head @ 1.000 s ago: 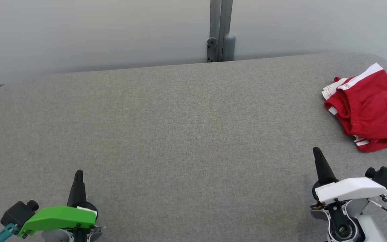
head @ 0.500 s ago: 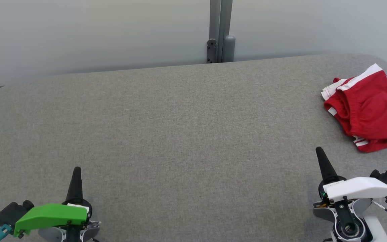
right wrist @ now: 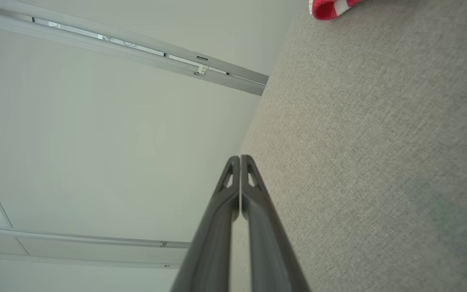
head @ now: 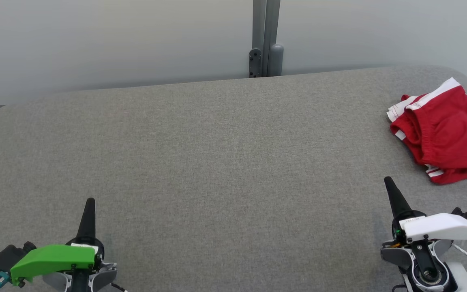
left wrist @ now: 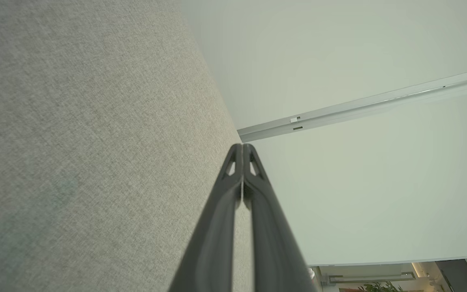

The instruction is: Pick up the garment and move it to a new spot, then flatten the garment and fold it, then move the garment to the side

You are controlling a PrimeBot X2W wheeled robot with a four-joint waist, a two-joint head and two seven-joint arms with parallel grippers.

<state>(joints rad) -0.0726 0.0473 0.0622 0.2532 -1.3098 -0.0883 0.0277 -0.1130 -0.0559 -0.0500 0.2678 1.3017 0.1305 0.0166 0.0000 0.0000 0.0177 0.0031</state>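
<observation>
While the left pincer (head: 90,202) sits pressed together near the front left corner of the surface (head: 233,154), the right pincer (head: 388,180) is pressed together too. By the right edge lies the red garment (head: 450,138), folded up. It looks soft and floppy; pinch its stretchy waistband (head: 419,129).

This looks like an office or a test room. A big table (head: 217,142) with a grey cloth top stands against plain pale walls (head: 95,40) joined by a metal post (head: 266,24). Past one wall, a green plant (left wrist: 381,287) stands in a lit room.
</observation>
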